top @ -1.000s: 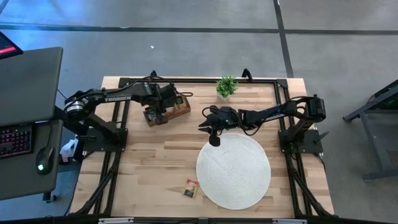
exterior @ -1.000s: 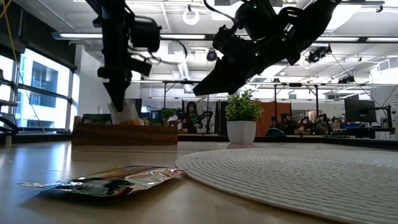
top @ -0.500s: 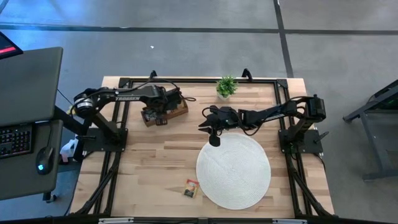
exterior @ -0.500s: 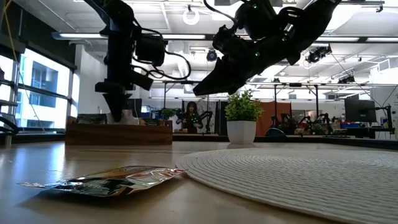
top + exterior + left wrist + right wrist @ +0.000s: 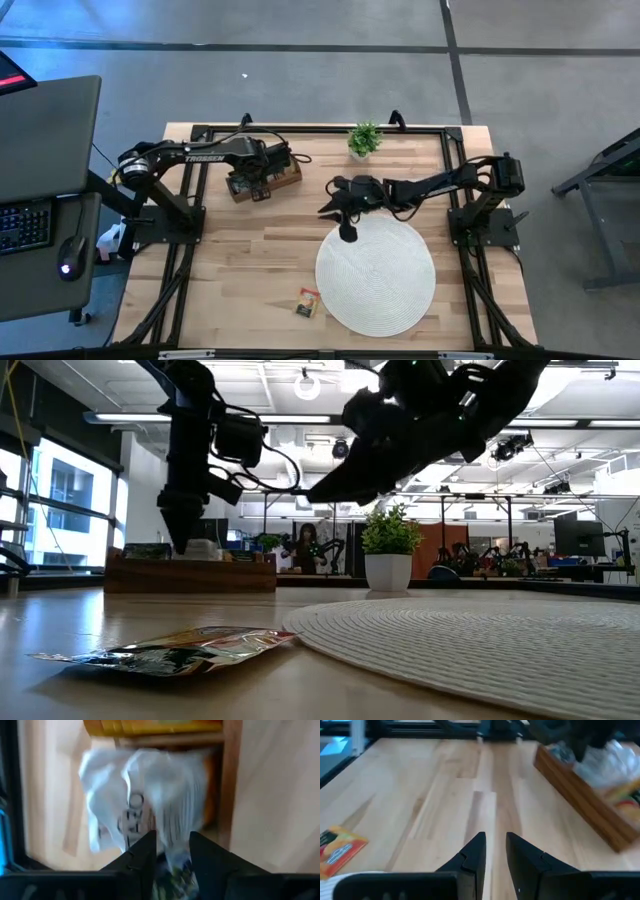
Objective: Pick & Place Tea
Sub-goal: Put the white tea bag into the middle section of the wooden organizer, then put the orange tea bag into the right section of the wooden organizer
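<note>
The table (image 5: pixel 250 260) is of light wooden planks with a black frame along its edges. On its near right part lies a round white woven mat (image 5: pixel 376 277). One tea sachet (image 5: pixel 307 302), orange and dark, lies flat on the wood just beside the left rim of the mat. At the far left stands the wooden tray (image 5: pixel 265 183), with white sachets (image 5: pixel 145 800) crumpled in it and yellow ones in the next compartment. The left gripper (image 5: pixel 171 851) hangs over this tray, its fingers a narrow gap apart; I cannot tell whether they hold anything. The right gripper (image 5: pixel 346 232) hovers over the far rim of the mat, fingers narrowly apart with nothing between them. A small green plant (image 5: pixel 364 139) stands at the far edge. The floor is grey; at the left is a dark desk (image 5: pixel 45 140) with a keyboard (image 5: pixel 22 226).
</note>
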Robot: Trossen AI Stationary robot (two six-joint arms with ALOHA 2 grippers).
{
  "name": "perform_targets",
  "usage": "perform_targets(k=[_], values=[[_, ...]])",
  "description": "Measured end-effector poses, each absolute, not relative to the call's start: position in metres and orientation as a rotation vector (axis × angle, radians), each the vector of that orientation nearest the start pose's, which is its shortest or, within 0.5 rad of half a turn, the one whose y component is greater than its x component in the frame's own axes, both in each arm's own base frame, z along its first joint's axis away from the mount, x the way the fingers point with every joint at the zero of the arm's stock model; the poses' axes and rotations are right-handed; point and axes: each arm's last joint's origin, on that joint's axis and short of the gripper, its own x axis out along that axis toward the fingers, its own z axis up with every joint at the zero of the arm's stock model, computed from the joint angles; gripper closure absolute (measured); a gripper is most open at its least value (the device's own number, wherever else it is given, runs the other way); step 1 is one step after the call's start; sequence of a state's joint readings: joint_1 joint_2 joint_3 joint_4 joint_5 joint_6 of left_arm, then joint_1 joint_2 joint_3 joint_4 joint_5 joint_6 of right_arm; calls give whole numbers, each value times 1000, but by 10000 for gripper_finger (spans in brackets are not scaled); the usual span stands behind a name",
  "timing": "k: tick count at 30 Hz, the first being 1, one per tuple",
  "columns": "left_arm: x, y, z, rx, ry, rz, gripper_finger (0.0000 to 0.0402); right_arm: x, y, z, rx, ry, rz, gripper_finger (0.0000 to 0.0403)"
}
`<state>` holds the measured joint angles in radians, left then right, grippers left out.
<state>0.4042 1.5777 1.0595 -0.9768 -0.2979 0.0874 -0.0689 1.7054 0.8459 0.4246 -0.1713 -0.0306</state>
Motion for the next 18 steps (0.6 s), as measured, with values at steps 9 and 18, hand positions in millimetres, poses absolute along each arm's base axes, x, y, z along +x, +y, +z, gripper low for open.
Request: perform_targets(k=[9,18], values=[[233,87,223,-122,1545,508,284,352,20,188,-96,317,210,331],[221,29,272,-170,1205,467,284,353,62,196,-209,214,336,310]])
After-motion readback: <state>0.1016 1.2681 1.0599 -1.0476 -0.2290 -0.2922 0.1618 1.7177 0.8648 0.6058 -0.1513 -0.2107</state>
